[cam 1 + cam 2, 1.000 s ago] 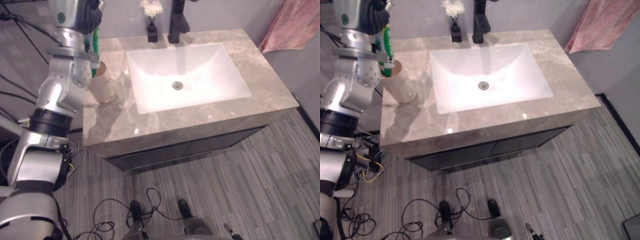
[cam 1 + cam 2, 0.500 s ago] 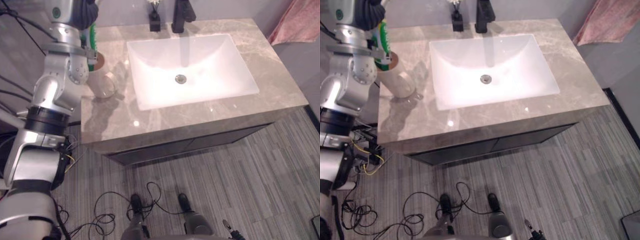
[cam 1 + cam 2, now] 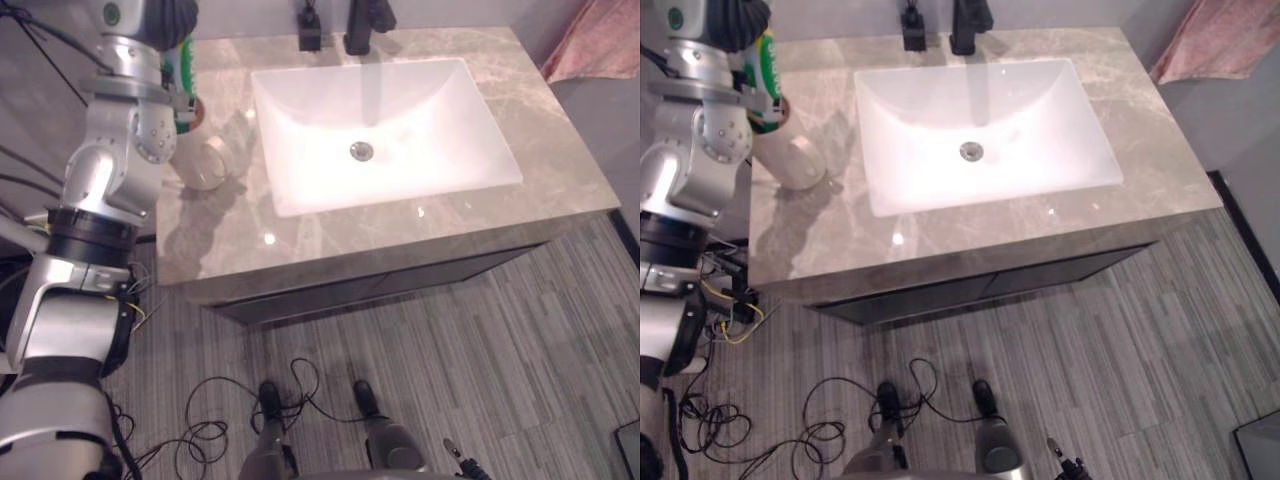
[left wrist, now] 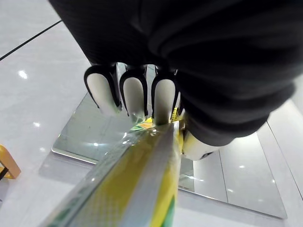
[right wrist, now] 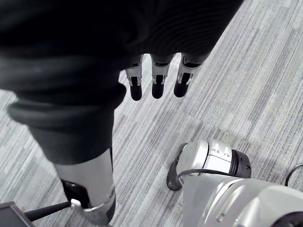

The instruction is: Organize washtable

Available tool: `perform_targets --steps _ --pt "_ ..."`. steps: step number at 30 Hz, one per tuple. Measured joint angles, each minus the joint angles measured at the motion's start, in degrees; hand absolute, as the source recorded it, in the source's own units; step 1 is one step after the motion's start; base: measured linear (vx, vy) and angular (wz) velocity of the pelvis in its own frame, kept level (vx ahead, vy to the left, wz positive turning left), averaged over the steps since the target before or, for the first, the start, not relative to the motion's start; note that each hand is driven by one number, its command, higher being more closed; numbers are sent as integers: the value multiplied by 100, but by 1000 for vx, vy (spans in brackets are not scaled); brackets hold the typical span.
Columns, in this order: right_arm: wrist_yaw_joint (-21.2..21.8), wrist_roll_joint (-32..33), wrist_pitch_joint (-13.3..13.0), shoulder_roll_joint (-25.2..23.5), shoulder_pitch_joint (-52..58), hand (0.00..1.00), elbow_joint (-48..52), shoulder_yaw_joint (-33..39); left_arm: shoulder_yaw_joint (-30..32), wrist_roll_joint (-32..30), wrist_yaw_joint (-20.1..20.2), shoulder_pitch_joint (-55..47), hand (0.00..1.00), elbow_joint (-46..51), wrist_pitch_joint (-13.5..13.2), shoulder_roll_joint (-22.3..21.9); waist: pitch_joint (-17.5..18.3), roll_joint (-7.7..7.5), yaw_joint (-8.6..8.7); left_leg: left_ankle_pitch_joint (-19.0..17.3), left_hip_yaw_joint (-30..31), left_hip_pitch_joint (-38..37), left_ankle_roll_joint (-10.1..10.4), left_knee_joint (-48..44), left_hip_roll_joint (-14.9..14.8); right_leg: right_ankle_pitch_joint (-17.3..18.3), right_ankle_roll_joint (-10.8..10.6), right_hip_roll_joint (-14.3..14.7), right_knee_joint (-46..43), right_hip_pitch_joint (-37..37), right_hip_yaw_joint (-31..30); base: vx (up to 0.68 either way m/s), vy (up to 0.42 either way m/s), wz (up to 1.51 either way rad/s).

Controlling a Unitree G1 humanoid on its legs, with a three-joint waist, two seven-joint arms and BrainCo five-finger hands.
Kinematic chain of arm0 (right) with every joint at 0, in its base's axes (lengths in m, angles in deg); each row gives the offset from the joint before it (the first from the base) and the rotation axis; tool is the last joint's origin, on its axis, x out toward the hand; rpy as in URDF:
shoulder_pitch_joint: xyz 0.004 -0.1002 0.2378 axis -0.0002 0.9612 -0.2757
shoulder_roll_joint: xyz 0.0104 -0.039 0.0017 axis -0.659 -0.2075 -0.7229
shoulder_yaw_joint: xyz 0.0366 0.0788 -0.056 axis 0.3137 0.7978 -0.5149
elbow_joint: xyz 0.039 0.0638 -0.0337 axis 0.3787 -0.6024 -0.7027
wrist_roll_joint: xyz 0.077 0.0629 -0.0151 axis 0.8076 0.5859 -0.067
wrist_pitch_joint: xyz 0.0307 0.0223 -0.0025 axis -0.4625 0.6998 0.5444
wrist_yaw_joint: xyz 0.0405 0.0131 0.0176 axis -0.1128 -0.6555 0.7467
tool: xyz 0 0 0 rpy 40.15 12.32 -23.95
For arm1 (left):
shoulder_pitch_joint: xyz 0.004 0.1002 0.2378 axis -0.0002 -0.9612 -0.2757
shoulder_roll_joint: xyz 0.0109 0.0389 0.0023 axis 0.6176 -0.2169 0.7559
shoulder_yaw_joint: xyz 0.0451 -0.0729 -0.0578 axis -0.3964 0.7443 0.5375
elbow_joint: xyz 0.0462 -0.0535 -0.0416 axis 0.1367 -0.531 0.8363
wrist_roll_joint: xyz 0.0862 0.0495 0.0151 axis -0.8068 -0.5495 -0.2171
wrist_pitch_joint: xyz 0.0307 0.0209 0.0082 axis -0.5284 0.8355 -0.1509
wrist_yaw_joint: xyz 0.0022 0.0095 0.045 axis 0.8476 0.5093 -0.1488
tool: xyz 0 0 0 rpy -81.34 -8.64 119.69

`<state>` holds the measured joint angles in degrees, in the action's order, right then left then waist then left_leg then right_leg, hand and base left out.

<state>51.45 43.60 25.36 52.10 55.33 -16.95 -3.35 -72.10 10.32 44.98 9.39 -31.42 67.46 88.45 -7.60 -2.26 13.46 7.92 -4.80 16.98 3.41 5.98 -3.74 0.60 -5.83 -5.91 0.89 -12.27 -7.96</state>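
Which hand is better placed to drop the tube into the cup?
Left. The left hand grips the tube just over the cup at the counter's left end. The right hand hangs open over the floor.

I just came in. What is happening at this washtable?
The robot's left hand grips a green and yellow tube and holds it over a white cup at the left end of the stone counter, beside the sink. Its right hand hangs open above the floor.
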Motion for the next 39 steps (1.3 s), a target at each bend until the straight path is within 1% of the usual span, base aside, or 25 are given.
perform_targets --steps 11,15,26,32,36,39 --pt "0 2 -6 0 -5 0 5 -16 20 -132 13 -406 100 113 -1 -9 -15 -7 -5 1 3 0 0 0 -5 -6 7 5 0 4 1 0 0 0" --pt "-2 2 -12 6 -26 0 36 -102 43 -137 16 -407 100 143 3 -14 -152 -18 -22 17 11 0 -5 -1 -5 -35 12 7 4 8 2 0 0 0" --pt "-3 2 -24 1 -53 0 62 -117 46 -138 20 -417 100 268 -27 -28 -206 -24 -33 19 5 0 -5 -1 -6 -56 15 7 34 21 1 0 0 0" --pt "-5 2 -103 2 -55 0 63 -123 57 -142 19 -528 100 430 -44 -79 -208 -24 -41 35 8 -2 13 -1 -9 -59 19 10 37 29 5 0 0 0" --pt "-7 2 -110 2 -55 0 63 -148 80 -141 18 -574 100 433 -52 -116 -214 -26 -49 38 9 -15 12 -1 -9 -63 24 10 36 41 6 0 0 0" --pt "-8 2 -113 3 -63 0 64 -223 107 -140 18 -625 100 450 -54 -117 -298 -42 -84 37 9 -82 13 -1 -9 -62 24 9 38 107 8 0 0 0"
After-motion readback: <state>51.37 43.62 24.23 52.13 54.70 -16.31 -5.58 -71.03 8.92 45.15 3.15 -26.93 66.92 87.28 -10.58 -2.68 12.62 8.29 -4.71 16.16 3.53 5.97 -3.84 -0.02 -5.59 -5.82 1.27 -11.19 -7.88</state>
